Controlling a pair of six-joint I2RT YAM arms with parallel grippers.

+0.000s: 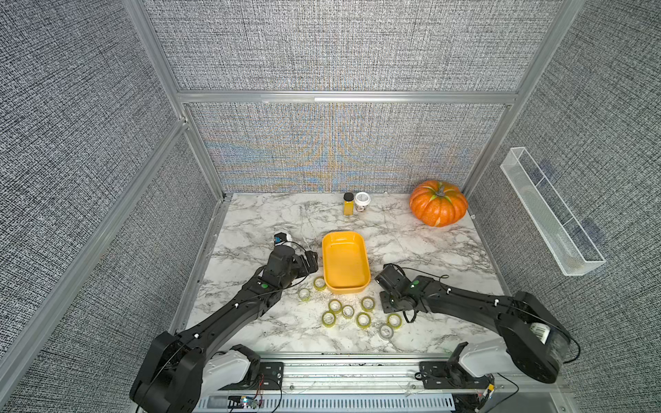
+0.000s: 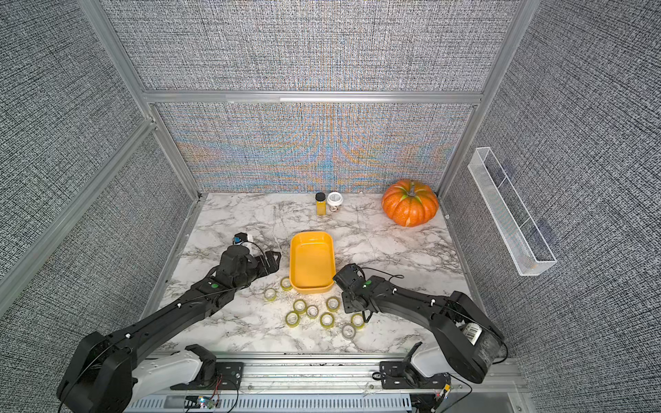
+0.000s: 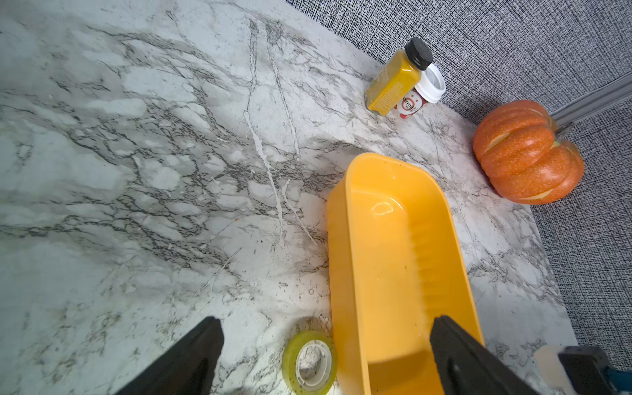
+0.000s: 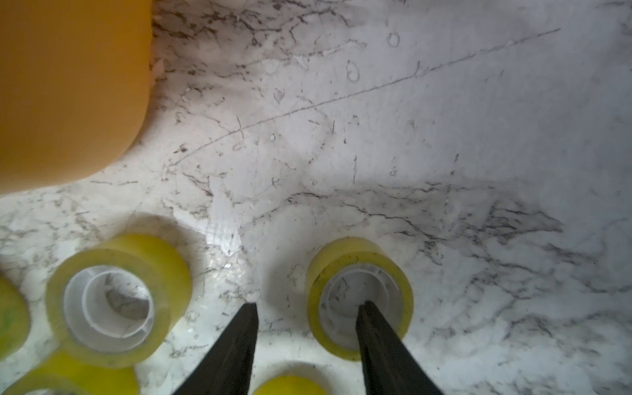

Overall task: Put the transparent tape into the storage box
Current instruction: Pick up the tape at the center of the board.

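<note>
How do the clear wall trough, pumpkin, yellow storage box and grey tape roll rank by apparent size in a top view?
1. clear wall trough
2. yellow storage box and pumpkin: too alike to rank; the pumpkin sits farther back
3. grey tape roll

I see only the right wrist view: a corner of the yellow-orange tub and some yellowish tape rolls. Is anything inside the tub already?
Observer: No. In both top views the shallow yellow-orange plastic tub is empty.
Operator: Where is the left gripper?
Observer: The left gripper is open beside the tub's left side, holding nothing.
Operator: How many rolls lie on the table?
Observer: Nine ring-shaped clear tape rolls show on the marble table in a top view; the right gripper may hide more.
</note>
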